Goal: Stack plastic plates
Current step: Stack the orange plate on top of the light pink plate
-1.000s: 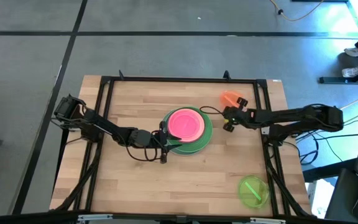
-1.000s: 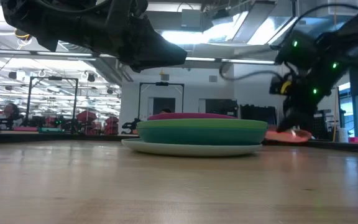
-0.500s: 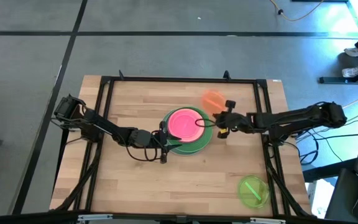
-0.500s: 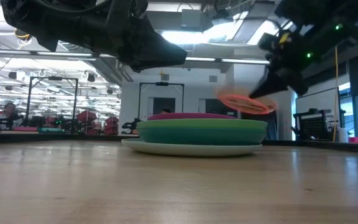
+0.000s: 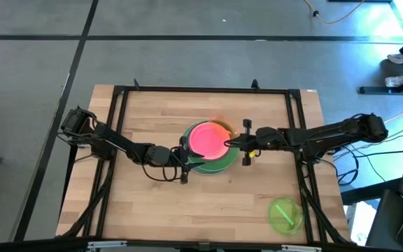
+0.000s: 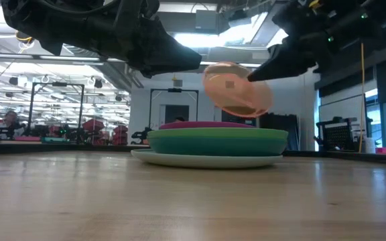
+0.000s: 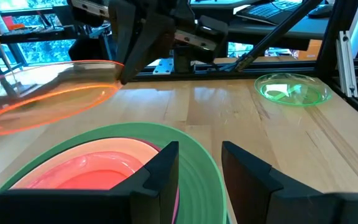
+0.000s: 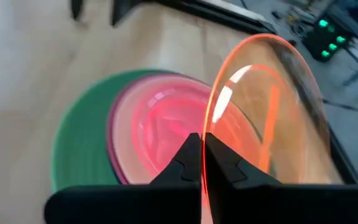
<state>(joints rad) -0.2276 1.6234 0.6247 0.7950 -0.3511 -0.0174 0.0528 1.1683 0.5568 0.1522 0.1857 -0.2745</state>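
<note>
Right jaws (image 8: 201,163) pinch the tilted orange plate (image 6: 236,90) over the stack (image 5: 208,145); left jaws (image 7: 196,171), spread, wait at the stack's left edge. Lime plate (image 5: 284,213) lies near-right.

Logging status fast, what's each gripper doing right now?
Left gripper: open, empty, beside the stack of round plastic plates.
Right gripper: shut on the translucent orange round plastic plate, held tilted above the stack.
</note>
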